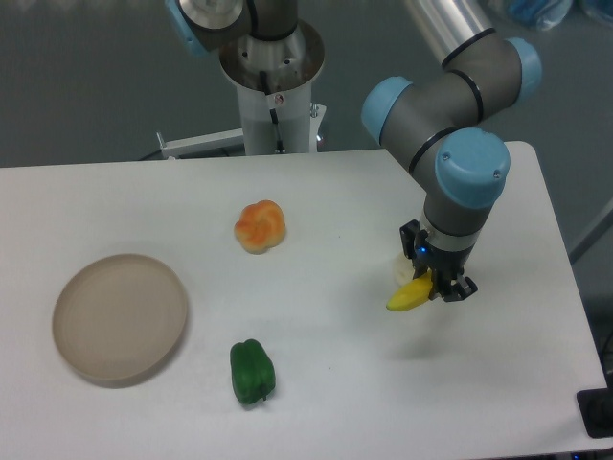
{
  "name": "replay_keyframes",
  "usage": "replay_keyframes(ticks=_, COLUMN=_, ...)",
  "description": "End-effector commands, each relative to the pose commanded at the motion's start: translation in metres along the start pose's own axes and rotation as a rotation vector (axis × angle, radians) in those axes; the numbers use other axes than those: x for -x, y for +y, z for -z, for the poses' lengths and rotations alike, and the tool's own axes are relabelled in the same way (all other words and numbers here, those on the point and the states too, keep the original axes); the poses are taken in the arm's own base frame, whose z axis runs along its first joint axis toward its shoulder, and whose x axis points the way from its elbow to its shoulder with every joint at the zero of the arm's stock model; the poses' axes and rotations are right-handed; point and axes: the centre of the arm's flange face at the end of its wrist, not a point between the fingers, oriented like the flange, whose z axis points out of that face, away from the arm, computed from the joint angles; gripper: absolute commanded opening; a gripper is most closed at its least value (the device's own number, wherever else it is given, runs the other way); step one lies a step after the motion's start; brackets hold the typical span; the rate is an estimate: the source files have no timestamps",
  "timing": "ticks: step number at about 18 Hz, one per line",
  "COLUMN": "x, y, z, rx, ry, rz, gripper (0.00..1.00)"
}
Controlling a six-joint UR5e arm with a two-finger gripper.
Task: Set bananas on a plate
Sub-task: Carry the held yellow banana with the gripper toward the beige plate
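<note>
The yellow banana [409, 295] is at the right side of the white table, partly hidden under my gripper [433, 282]. The gripper points straight down, and its dark fingers close around the banana's upper end. Only the banana's lower left end shows. It is lifted well above the table top. The beige-tan plate [120, 317] lies at the far left of the table, empty, far from the gripper.
An orange round fruit [260, 226] lies near the table's middle. A green bell pepper [252, 372] lies in front, between plate and banana. The robot base [273, 81] stands at the back edge. The table's right edge is near the gripper.
</note>
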Motion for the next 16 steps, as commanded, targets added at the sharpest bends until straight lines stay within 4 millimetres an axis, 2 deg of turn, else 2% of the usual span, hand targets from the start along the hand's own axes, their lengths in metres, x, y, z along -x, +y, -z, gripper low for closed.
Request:
replay_keyframes(ticks=6, x=0.002, y=-0.01, z=0.006, rx=-0.006, ry=-0.011, rz=0.04, gripper=0.12)
replay_keyframes(ticks=9, x=-0.005, y=-0.031, z=0.006, rx=-0.007, ry=0.002, rz=0.049, gripper=0.12)
replay_keyframes(ticks=13, x=-0.031, y=-0.1, z=0.016, rx=-0.017, ry=-0.004, rz=0.063, gripper=0.11)
replay_keyframes(ticks=15, x=-0.055, y=-0.15, z=0.02, rx=-0.041, ry=0.0, rz=0.085, gripper=0.11)
replay_keyframes(ticks=16, x=-0.065, y=-0.167, z=0.021, rx=-0.043, ry=0.003, rz=0.086, gripper=0.1)
